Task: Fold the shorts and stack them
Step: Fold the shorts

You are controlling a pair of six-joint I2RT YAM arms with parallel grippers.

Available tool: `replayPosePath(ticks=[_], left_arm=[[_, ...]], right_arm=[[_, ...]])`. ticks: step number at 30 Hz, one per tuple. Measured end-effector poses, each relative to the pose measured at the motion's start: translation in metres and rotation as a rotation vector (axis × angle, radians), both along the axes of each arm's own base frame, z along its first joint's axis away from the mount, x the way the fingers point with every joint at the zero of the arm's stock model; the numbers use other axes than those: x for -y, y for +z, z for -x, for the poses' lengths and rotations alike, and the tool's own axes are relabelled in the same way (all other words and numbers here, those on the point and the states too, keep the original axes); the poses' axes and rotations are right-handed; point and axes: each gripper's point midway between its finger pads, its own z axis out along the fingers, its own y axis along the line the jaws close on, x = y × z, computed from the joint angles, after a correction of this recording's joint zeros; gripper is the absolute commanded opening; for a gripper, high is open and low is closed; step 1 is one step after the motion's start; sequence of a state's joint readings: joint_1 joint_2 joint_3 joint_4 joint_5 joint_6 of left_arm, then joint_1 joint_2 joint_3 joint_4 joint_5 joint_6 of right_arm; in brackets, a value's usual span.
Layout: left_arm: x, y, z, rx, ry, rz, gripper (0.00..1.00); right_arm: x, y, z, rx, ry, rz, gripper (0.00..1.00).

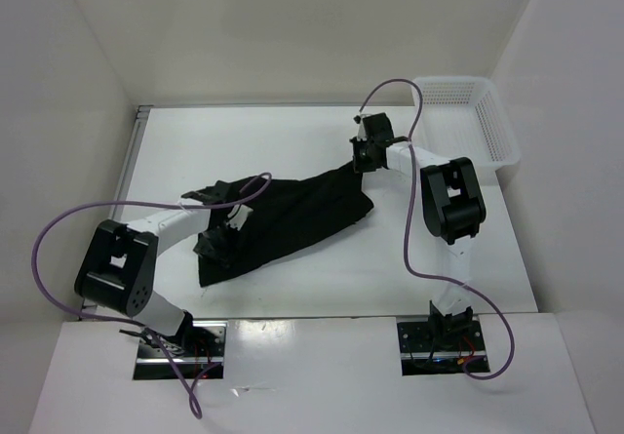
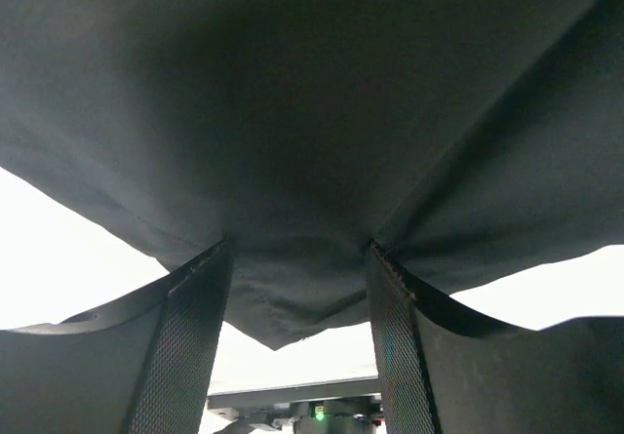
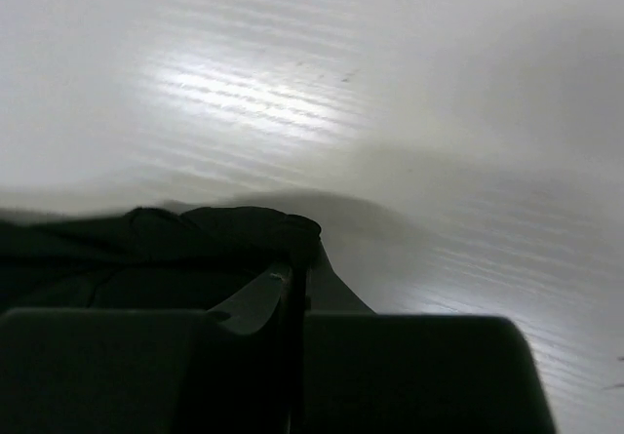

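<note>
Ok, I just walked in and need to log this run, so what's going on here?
Two robot arms are working on black shorts lying loosely spread on the white table. The right end effector is shut on the shorts' far right corner. The left end effector stands open at the near left part, with cloth lying under its jaws. No neat fold shows yet.

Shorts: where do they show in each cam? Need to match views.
Top external: shorts lie mid-table, running from lower left to upper right.
Left wrist: they fill the upper frame, a corner lying between the left claw fingers.
Right wrist: dark bunch at lower left, at the tip of the shut right claw.
Shared landmark: the white table around the cloth.
</note>
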State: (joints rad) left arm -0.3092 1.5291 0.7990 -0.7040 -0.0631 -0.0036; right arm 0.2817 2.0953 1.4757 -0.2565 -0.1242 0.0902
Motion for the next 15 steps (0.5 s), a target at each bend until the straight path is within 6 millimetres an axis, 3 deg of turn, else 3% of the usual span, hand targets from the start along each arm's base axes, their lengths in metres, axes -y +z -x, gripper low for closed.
replayPosePath(ticks=[1,3,4,6,7,9,10,15], left_arm=[[0.000,0.000,0.000,-0.001,0.000,-0.001,0.64],[0.000,0.001,-0.002,-0.008,0.000,-0.007,0.64],[0.000,0.001,-0.002,-0.014,0.000,-0.012,0.64],[0.000,0.002,-0.004,-0.021,-0.002,-0.021,0.64],[0.000,0.003,-0.008,-0.015,-0.003,-0.026,0.64],[0.000,0.005,-0.020,0.014,-0.001,-0.035,0.64],[0.001,0.006,-0.026,0.033,0.000,-0.039,0.64],[0.006,0.014,-0.064,0.156,0.008,-0.039,0.66]], right_arm=[[0.003,0.000,-0.002,0.001,-0.039,0.002,0.07],[0.009,0.001,-0.006,0.002,-0.103,0.009,0.08],[0.011,0.001,-0.007,0.006,-0.128,0.014,0.17],[0.015,0.002,-0.009,0.007,-0.173,0.015,0.44],[0.017,0.002,-0.010,0.010,-0.183,0.023,0.75],[0.019,0.005,-0.012,0.019,-0.186,0.021,0.94],[0.020,0.008,-0.012,0.023,-0.178,0.016,0.99],[0.016,0.048,-0.003,0.052,-0.104,-0.082,0.99]])
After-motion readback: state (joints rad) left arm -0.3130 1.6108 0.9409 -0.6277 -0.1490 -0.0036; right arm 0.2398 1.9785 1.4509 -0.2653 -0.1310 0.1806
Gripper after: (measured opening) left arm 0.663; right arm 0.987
